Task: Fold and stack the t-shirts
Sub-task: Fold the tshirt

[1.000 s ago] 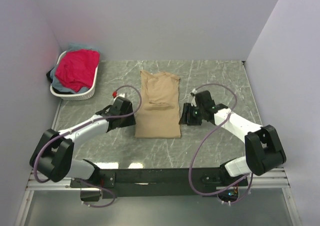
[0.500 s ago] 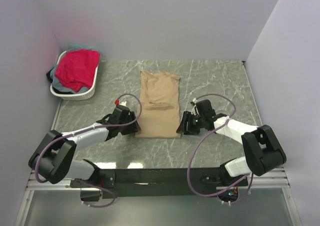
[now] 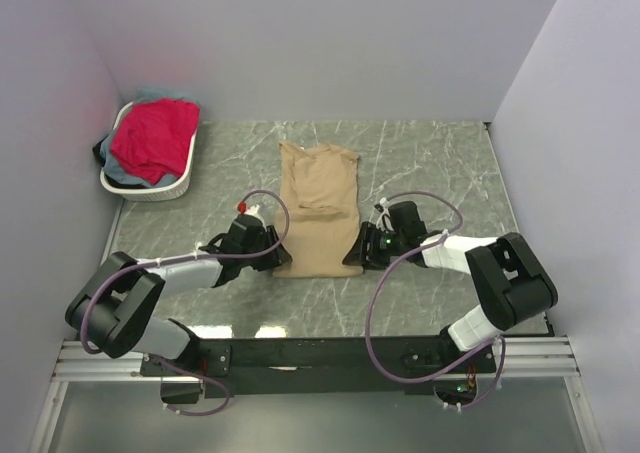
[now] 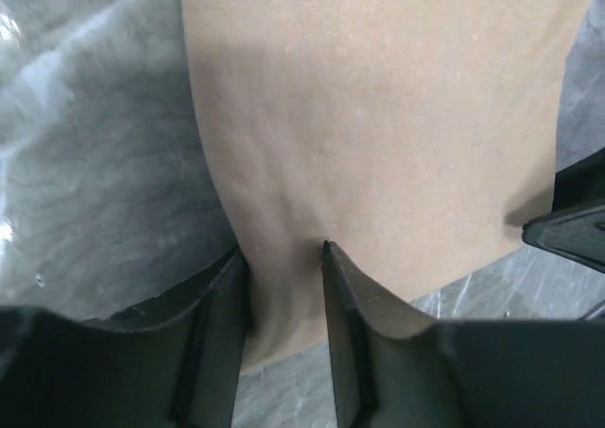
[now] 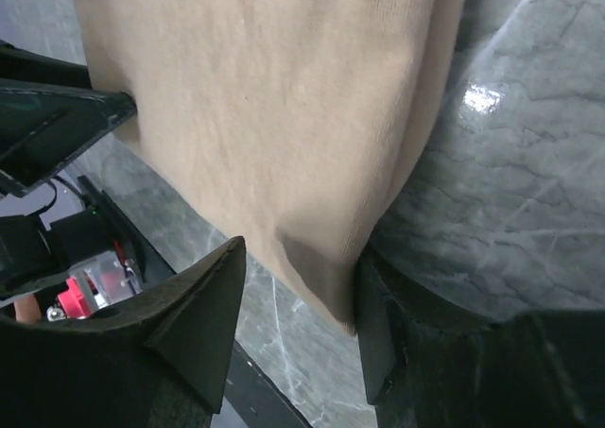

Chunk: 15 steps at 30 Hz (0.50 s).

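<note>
Plain tan short-sleeved cloth t-shirt (image 3: 318,208) is lying flat mid-table on the grey veined marble-look tabletop (image 3: 430,163), folded into a long narrow panel, neck end pointing away from the arm bases, hem end nearest them. Fabric is showing a fine, even knit in the wrist views; one crosswise fold line is showing about halfway along in the top view.

Left gripper (image 3: 282,258) is sitting low at the shirt's near left corner. Its dark fingers (image 4: 222,305) are standing apart, straddling that corner, with cloth running between them and a shallow crease rising from the gap.

Right gripper (image 3: 352,257) is sitting low at the near right corner, mirroring the other. Its fingers (image 5: 203,305) are standing wide apart, the corner hanging slack between them.

White oval plastic basket (image 3: 150,195) is sitting at the far left corner, well apart. A bright red-pink shirt (image 3: 155,138) is heaping on top inside it, with pale blue-grey cloth (image 3: 113,166) showing beneath.
</note>
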Tool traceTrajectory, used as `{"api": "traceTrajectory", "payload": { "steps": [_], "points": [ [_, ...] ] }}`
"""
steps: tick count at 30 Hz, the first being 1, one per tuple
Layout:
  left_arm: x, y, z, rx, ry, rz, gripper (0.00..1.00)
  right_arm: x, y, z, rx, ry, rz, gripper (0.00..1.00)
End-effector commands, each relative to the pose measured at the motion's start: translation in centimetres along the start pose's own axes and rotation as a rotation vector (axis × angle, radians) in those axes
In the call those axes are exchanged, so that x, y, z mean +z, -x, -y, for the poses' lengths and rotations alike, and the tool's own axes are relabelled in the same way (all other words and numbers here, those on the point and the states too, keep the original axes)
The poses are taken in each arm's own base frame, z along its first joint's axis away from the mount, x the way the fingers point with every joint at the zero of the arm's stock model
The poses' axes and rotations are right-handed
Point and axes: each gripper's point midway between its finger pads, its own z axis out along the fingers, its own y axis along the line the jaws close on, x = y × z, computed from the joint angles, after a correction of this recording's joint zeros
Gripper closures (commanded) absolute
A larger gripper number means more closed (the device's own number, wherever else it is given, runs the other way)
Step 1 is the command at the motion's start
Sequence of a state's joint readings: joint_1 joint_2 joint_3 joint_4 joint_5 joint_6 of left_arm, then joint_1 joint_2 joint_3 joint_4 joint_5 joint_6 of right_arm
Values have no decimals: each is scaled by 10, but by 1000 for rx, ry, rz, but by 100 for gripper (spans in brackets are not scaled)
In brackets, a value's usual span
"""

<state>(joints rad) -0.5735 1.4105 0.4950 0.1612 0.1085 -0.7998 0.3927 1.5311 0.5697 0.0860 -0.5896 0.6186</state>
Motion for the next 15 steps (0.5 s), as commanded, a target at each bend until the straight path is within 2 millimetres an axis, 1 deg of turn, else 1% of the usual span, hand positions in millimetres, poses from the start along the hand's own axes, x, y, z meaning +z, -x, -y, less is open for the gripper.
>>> {"api": "traceTrajectory", "payload": {
  "steps": [1, 2, 3, 4, 6, 7, 8, 9, 10, 11, 12, 13, 14, 15],
  "points": [
    [-8, -43, -23, -17, 62, -119, 64, 7, -18, 21, 31, -53, -41, 51],
    [-10, -46, -24, -23, 64, -124, 70, 7, -18, 20, 28, -49, -42, 58],
    [-10, -47, -25, -24, 63, -124, 75, 6, -18, 21, 29, -49, -40, 69],
    [-12, -49, -25, -24, 65, -128, 83, 5, -19, 21, 28, -53, -39, 87],
    [-14, -50, -24, -18, 73, -127, 95, 1, -20, 19, 18, -56, -33, 100],
    [-17, -53, -22, -9, 76, -134, 99, -1, -21, 19, 14, -60, -30, 100],
    [-19, -54, -22, -9, 84, -136, 99, -5, -20, 14, -7, -49, -17, 100],
    [-20, -53, -19, -5, 80, -132, 99, -8, -26, 15, -5, -55, -25, 100],
    [-24, -54, -17, 1, 80, -131, 99, -11, -27, 13, -12, -51, -23, 100],
    [-28, -61, -15, 11, 87, -153, 99, -13, -30, 11, -16, -47, -21, 100],
    [-31, -61, -13, 19, 93, -147, 99, -19, -34, 6, -31, -36, -11, 100],
    [-37, -61, -9, 27, 89, -140, 99, -22, -39, 5, -33, -39, -17, 100],
    [-42, -69, -7, 34, 103, -161, 99, -29, -39, -2, -52, -21, 6, 100],
    [-46, -71, -6, 37, 108, -158, 99, -32, -49, -1, -57, -35, -9, 100]
  ]
}}
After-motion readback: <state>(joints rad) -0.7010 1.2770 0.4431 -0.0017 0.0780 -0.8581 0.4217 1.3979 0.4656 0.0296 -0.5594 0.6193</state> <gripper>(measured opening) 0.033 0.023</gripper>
